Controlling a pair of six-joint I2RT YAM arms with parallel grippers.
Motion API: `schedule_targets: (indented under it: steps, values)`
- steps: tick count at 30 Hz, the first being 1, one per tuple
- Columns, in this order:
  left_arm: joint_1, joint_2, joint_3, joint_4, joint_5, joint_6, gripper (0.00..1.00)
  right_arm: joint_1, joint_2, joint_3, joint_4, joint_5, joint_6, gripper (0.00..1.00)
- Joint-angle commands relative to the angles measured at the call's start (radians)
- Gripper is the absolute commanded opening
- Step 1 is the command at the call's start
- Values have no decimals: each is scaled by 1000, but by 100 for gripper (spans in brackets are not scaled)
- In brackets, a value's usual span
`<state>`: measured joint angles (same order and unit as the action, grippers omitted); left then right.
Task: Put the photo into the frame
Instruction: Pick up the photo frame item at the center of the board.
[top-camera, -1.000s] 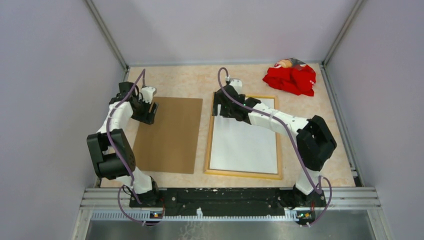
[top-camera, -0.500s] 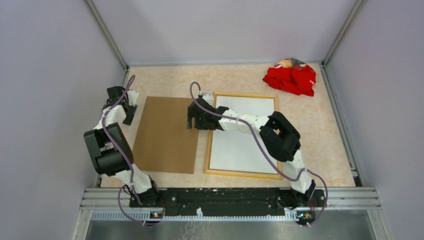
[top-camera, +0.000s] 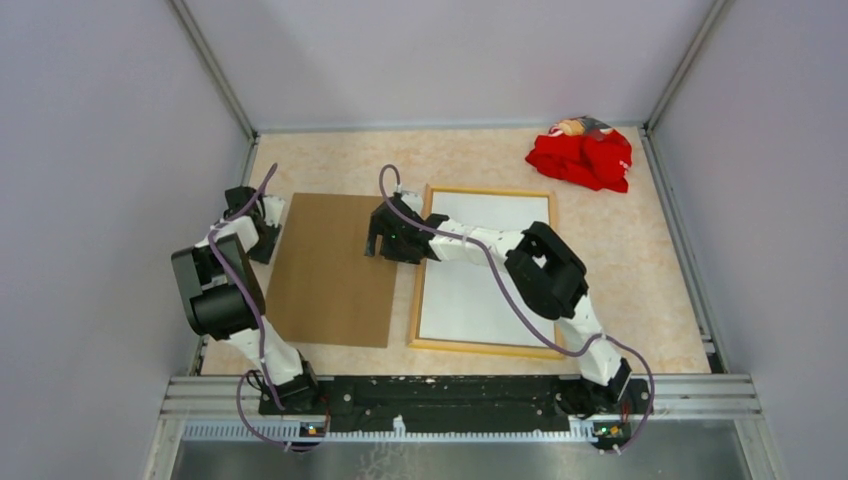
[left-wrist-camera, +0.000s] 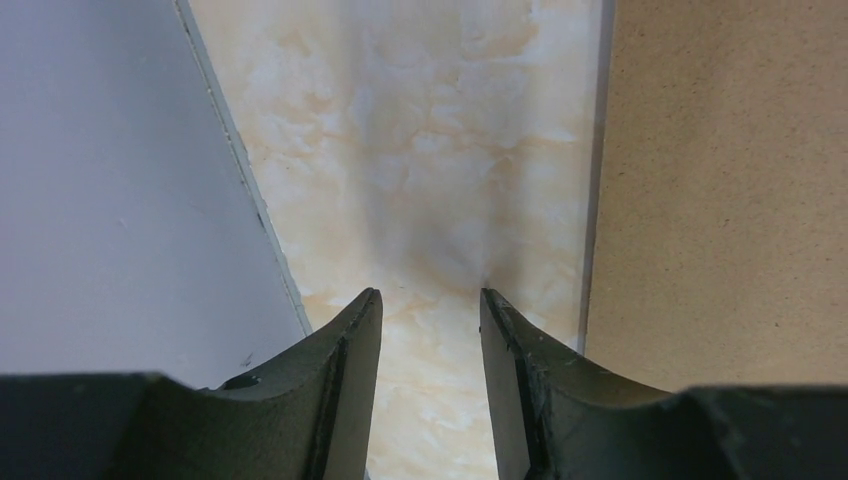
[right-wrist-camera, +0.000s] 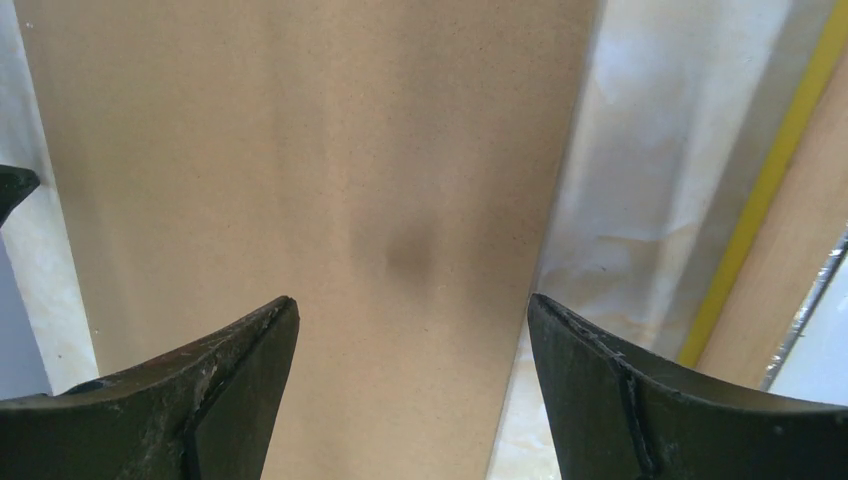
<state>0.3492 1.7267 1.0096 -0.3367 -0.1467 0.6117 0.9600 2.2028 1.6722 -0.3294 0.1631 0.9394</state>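
The frame (top-camera: 414, 296) lies back up on the table, its pale wood border around the photo (top-camera: 485, 285), which shows its plain white back. In the right wrist view the frame's yellow edge (right-wrist-camera: 768, 178) and wood back (right-wrist-camera: 800, 250) run along the right. My right gripper (top-camera: 380, 243) is open and empty, hovering over the right edge of the brown backing board (top-camera: 335, 270); its jaws (right-wrist-camera: 412, 310) stand wide apart above the board (right-wrist-camera: 300, 150). My left gripper (top-camera: 262, 238) is open and empty (left-wrist-camera: 430, 300) over bare table just left of the board (left-wrist-camera: 720, 180).
A crumpled red cloth (top-camera: 583, 155) lies at the back right corner. Grey walls and metal rails enclose the marble-patterned table (top-camera: 340, 165); the left wall (left-wrist-camera: 110, 180) is close beside my left gripper.
My right gripper moved left from the frame's top-left corner to the board's right edge. My left gripper came off the board's top-left corner onto the table left of it.
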Motion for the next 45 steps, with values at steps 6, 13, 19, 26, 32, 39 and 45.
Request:
schedule_targets:
  steps: [6,13,19,26,32,39,45]
  values:
    - [-19,48,-17,-65,141,-52,46,5,49,17,18,-39,135,83]
    - [-48,63,-23,-118,242,-66,44,-8,-18,-89,218,-118,213,83]
    - [-47,95,-21,-144,290,-58,44,-30,-81,-222,447,-208,289,81]
    - [-51,93,-21,-144,305,-47,43,-30,-162,-266,652,-276,302,76]
    - [-52,103,-21,-139,300,-34,43,-25,-224,-335,889,-343,339,73]
    - [-53,84,-55,-109,292,-1,43,-1,-227,-355,1145,-457,355,66]
    - [-52,69,-49,-118,302,-6,43,2,-198,-356,1147,-466,383,66]
